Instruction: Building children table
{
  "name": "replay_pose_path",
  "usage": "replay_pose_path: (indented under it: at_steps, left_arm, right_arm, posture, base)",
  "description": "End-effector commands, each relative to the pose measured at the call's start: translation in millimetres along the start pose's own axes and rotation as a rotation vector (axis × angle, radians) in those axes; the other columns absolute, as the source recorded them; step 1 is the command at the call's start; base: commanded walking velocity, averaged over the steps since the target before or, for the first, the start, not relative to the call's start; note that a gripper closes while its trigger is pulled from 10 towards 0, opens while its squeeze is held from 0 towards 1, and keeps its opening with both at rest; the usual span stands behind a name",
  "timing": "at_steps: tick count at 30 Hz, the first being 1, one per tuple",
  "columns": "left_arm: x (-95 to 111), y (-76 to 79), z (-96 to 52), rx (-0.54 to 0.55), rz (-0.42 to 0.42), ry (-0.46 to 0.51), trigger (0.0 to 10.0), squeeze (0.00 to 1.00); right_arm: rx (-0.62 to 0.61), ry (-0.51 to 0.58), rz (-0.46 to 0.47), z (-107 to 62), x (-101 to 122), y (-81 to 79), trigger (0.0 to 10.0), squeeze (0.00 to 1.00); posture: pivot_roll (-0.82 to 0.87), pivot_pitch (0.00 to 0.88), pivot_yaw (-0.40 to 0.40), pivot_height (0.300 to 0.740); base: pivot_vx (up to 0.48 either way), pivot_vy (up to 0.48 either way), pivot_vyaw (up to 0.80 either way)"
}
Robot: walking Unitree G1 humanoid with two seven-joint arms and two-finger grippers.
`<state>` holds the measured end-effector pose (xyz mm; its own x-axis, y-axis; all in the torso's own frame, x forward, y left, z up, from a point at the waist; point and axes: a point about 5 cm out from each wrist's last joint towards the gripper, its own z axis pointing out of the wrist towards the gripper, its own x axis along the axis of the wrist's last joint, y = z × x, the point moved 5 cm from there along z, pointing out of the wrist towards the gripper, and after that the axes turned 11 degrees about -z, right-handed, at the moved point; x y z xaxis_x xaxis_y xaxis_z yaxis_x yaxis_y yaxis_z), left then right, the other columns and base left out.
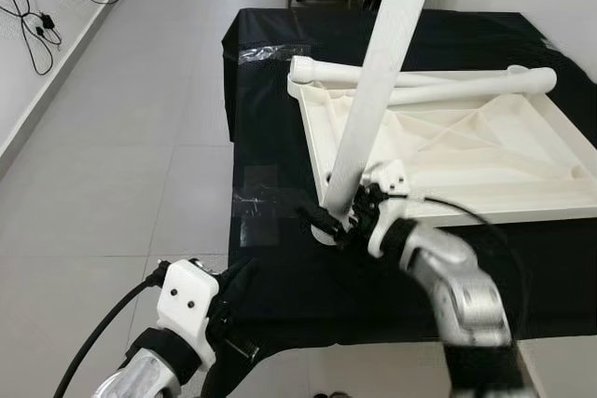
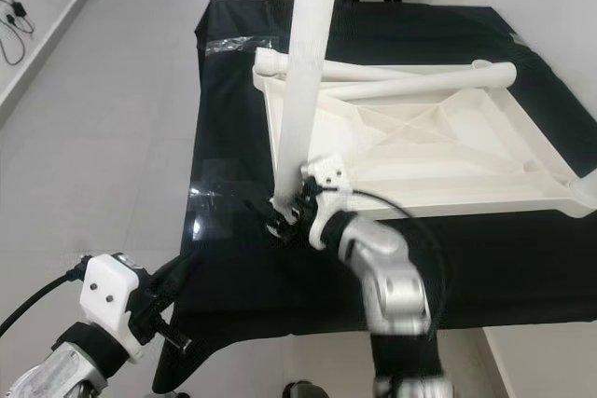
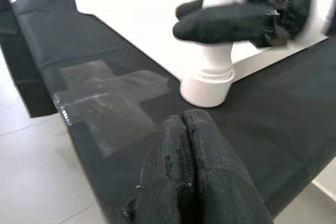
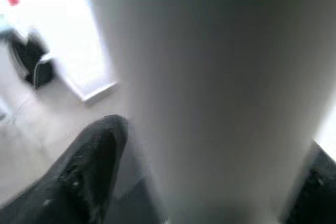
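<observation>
The black-draped tabletop (image 1: 280, 277) has bare cloth along its near edge and left side, with grey tiled floor (image 1: 121, 156) open to the left. The white upturned table panel (image 1: 485, 151) lies on the cloth like a shallow tray; 2 loose white legs (image 1: 438, 81) rest across its far rim. 1 standing leg (image 1: 382, 72) rises from the panel's near-left corner socket, the right gripper (image 1: 343, 216) pinching it low down with its jaws. The left gripper (image 3: 189, 182) hovers at the tabletop's near edge, jaws pressed together, just short of the socket.
</observation>
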<state>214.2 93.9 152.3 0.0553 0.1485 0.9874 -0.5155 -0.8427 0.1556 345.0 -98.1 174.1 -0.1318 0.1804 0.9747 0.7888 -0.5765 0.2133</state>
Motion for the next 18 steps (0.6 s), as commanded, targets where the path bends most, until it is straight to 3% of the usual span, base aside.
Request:
replay_pose_path:
  at_steps: [1, 4, 5, 7, 9, 11, 14, 15, 16, 17, 18]
  left_arm:
    - [-5, 1.1, -0.7, 0.003, -0.014, -0.011, 10.0, 0.0]
    - [-5, 1.7, -0.4, 0.002, -0.016, -0.01, 10.0, 0.0]
    - [-5, 2.1, -0.3, 0.001, -0.017, -0.01, 10.0, 0.0]
    - [-5, 2.1, -0.3, 0.001, -0.017, -0.01, 10.0, 0.0]
    - [-5, 2.6, -0.1, 0.001, -0.017, -0.009, 10.0, 0.0]
    - [-5, 2.6, -0.2, 0.001, -0.017, -0.008, 10.0, 0.0]
    - [-4, 2.6, 0.0, 0.001, -0.017, -0.007, 10.0, 0.0]
    - [-4, 2.7, 0.2, 0.001, -0.017, -0.006, 10.0, 0.0]
    - [-4, 2.6, 0.2, 0.001, -0.017, -0.005, 10.0, 0.0]
    - [-4, 2.5, 0.2, 0.001, -0.017, -0.004, 10.0, 0.0]
    - [-4, 2.4, 0.3, 0.001, -0.018, -0.003, 10.0, 0.0]
  right_arm:
    - [0.049, -0.004, -0.014, -0.1, -8, 4.2, 10.0, 0.0]
    - [0.1, 0.024, 0.026, 5.2, -6, 13.9, 10.0, 0.0]
    - [0.11, 0.037, 0.109, 9.3, -6, 21.1, 10.0, 0.0]
    - [0.11, 0.037, 0.109, 9.3, -6, 21.1, 10.0, 0.0]
    - [0.105, 0.062, 0.18, 13.6, -3, 33.3, 10.0, 0.0]
    - [0.126, 0.079, 0.257, 12.7, -1, 36.1, 10.0, 0.0]
    - [0.15, 0.09, 0.298, 11.8, -1, 36.6, 10.0, 0.0]
    - [0.161, 0.092, 0.305, 11.4, -2, 37.0, 1.3, 0.0]
    - [0.163, 0.092, 0.298, 11.3, -2, 36.5, 1.3, 0.0]
    - [0.169, 0.093, 0.285, 11.4, -3, 36.5, 0.0, 0.0]
    - [0.168, 0.094, 0.274, 11.4, -4, 36.8, 0.0, 0.0]
  posture:
    - [0.13, 0.14, -0.081, 0.74]
    - [0.13, 0.138, -0.08, 0.74]
    - [0.14, 0.138, -0.081, 0.74]
    - [0.14, 0.138, -0.081, 0.74]
    - [0.15, 0.141, -0.082, 0.74]
    - [0.14, 0.142, -0.081, 0.74]
    - [0.13, 0.147, -0.082, 0.74]
    - [0.13, 0.148, -0.081, 0.74]
    - [0.13, 0.148, -0.081, 0.74]
    - [0.12, 0.15, -0.081, 0.74]
    - [0.12, 0.151, -0.08, 0.74]
  base:
    - [0.0, 0.0, 0.0]
    - [0.0, 0.0, 0.0]
    - [0.0, 0.0, 0.0]
    - [0.0, 0.0, 0.0]
    - [0.0, 0.0, 0.0]
    - [0.0, 0.0, 0.0]
    - [0.0, 0.0, 0.0]
    - [0.0, 0.0, 0.0]
    - [0.0, 0.0, 0.0]
    - [0.0, 0.0, 0.0]
    - [0.0, 0.0, 0.0]
